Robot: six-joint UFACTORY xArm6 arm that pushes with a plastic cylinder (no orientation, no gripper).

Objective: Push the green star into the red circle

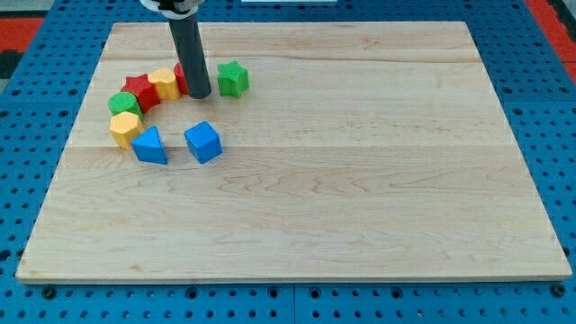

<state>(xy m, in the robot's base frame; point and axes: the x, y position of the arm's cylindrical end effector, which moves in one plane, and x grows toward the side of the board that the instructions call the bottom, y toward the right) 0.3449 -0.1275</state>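
The green star [232,78] lies on the wooden board [360,180] near the view's top left. My tip [199,94] stands just left of it, a small gap apart. The red circle [182,77] sits right behind the rod, mostly hidden by it, with only its left edge showing. So the rod stands between the green star and the red circle.
Left of the red circle, blocks curve in an arc: a yellow block [164,84], a red star [139,90], a green round block [124,103], a yellow hexagon [125,129]. A blue triangle [150,145] and a blue cube [203,141] lie below them.
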